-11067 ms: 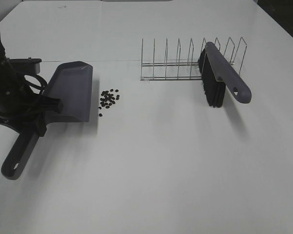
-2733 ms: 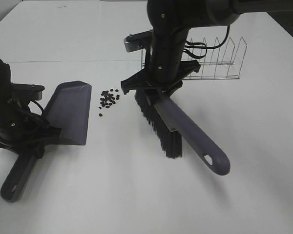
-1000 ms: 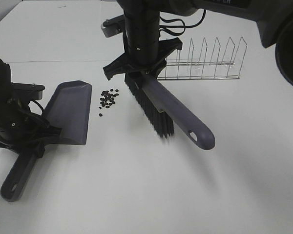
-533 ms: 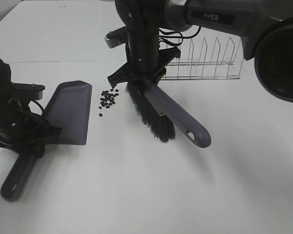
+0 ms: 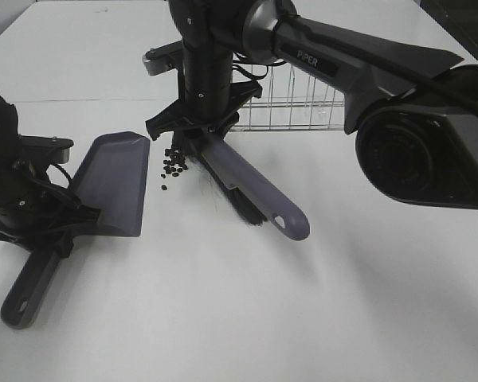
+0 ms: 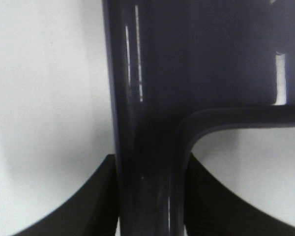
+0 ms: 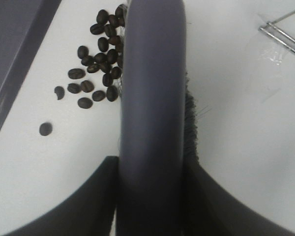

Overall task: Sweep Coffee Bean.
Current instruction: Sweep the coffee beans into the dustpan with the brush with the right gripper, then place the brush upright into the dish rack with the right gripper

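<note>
On the plain white table (image 5: 247,326), a wire rack (image 5: 303,103) stands behind the right gripper (image 5: 197,131), which is clamped on the grey-purple brush (image 5: 251,187); the coffee beans (image 5: 174,162) lie just beside its bristles, on the dustpan (image 5: 115,175) side. The left gripper (image 5: 48,223) is closed on the dustpan's handle. The right wrist view shows the nearest beans against the brush and two strays apart.

Beneath my right pincer (image 5: 195,134) spreads a flat white tabletop (image 5: 247,318). Just beside the pincer lie small dark oval coffee beans (image 5: 174,163), scattered. Beyond them a grey-purple plastic dustpan (image 5: 115,179) seems to rest flat. A thin wire rack (image 5: 303,103) stands close behind the pincer.
</note>
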Controlling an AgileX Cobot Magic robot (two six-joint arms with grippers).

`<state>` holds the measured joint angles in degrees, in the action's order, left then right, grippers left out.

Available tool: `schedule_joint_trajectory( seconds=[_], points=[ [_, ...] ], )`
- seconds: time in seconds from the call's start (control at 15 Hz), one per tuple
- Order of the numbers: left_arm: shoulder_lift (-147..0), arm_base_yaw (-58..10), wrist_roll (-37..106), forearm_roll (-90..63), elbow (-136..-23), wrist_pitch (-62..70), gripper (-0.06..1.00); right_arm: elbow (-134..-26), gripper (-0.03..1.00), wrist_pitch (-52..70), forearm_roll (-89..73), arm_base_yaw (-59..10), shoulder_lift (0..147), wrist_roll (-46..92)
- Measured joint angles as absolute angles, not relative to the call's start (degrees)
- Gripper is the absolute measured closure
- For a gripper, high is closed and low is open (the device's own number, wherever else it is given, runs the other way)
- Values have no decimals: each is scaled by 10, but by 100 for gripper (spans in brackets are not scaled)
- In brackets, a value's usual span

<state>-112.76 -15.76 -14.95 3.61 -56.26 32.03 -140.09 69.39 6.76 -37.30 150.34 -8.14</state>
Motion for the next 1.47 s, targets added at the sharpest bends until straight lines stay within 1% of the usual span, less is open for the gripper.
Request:
schedule_joint_trajectory(
  seconds=[0.53, 0.8, 0.93, 1.2, 1.47],
  points=[
    [-1128, -158, -150, 36, -563, 320, 59, -1405, 66, 657, -5, -433, 1511, -52],
    [-1128, -158, -150, 36, -563, 320, 59, -1455, 66, 666, -39, -435, 1516, -57],
    [-1128, -158, -150, 36, -563, 320, 59, -1498, 66, 694, -18, -438, 1514, -59],
    [-1128, -158, -150, 36, -563, 320, 59, -1504, 66, 700, 121, -437, 1499, -68],
    [-1128, -158, -150, 36, -563, 320, 59, -1504, 66, 700, 129, -413, 1497, -70]
  ],
)
